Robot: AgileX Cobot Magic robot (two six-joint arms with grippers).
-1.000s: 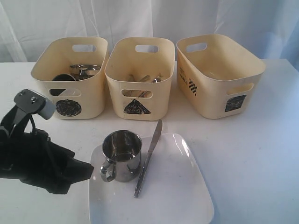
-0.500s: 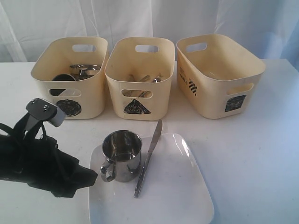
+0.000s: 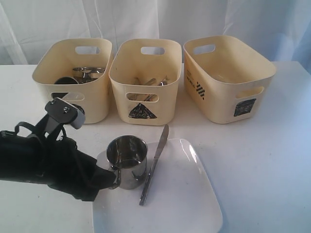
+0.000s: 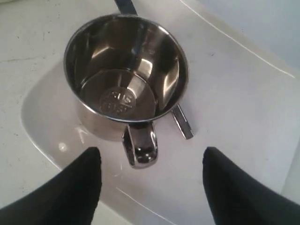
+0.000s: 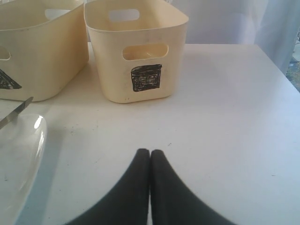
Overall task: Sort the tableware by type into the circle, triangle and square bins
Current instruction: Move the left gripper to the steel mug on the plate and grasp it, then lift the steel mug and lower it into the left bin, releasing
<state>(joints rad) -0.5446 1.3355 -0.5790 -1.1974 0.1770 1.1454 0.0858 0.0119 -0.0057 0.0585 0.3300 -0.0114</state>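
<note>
I see the steel mug [image 3: 127, 158] on the white plate [image 3: 180, 194], lower centre of a white counter [image 3: 262, 160] before pale curtains [image 3: 146, 19], left end effector [image 4: 151, 159] spread empty either side of its handle, right end effector [image 5: 150, 154] closed, empty.

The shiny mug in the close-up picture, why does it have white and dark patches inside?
Left wrist view: the steel mug mirrors the light, so bright streaks and dark patches fill its inside, and its bottom stamp shows sharply. Exterior view: a bit soft, with only faint shadows. Right wrist view: a small white glare spot on the rim of the plate.
</note>
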